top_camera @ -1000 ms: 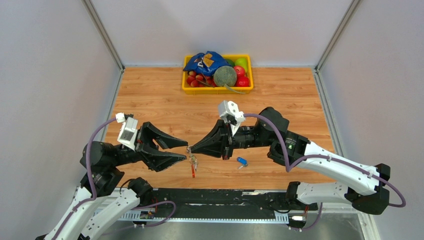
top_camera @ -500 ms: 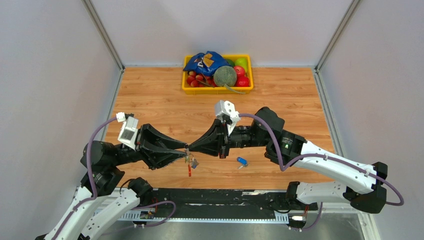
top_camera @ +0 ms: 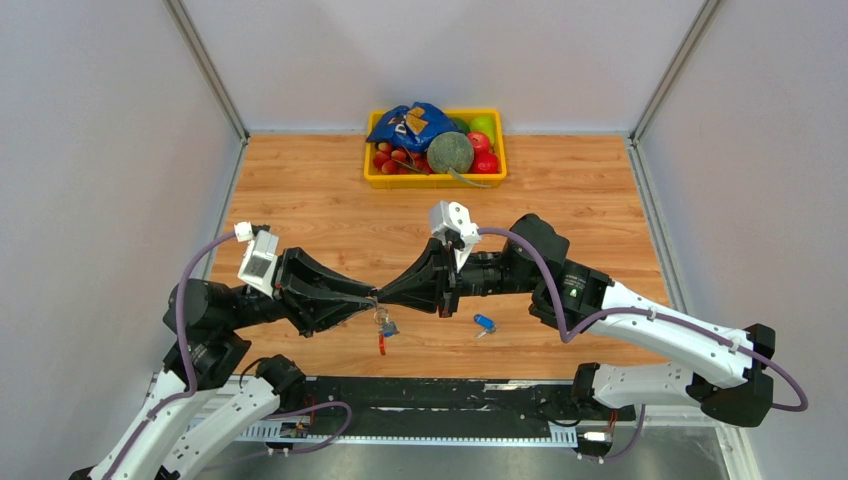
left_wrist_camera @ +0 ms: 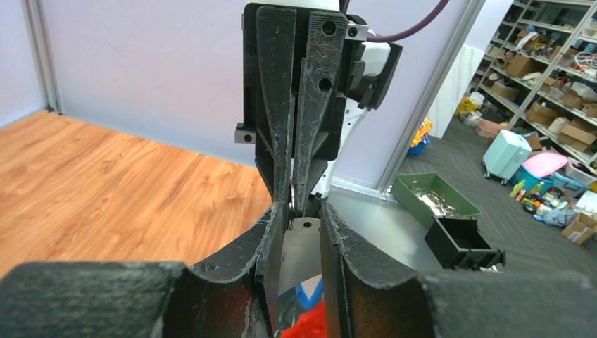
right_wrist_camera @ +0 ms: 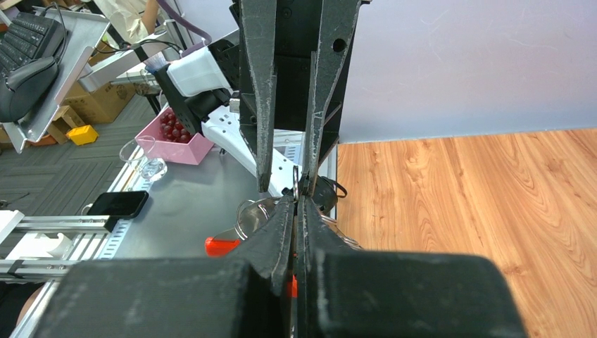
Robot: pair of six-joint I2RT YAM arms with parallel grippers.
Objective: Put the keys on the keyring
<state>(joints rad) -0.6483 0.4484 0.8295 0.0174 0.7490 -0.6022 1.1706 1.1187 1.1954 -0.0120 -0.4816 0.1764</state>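
Both grippers meet tip to tip above the table's front middle. My right gripper is shut on the thin wire ring of the keyring. My left gripper is closed onto the keyring's flat grey metal strip, which fills the gap between its fingers. The red clip hangs below. One blue-headed key hangs in the bunch and shows in the left wrist view. The other blue-headed key lies loose on the table, right of the grippers. The ring and red clip show in the right wrist view.
A yellow tray with fruit, a blue bag and a round grey-green object stands at the table's far middle. Grey walls close in the left, right and back sides. The black rail runs along the front edge.
My left gripper was wide open beside the hanging keyring and has closed in on it. The right gripper, still holding the ring, shifted slightly left. The loose key has not moved.
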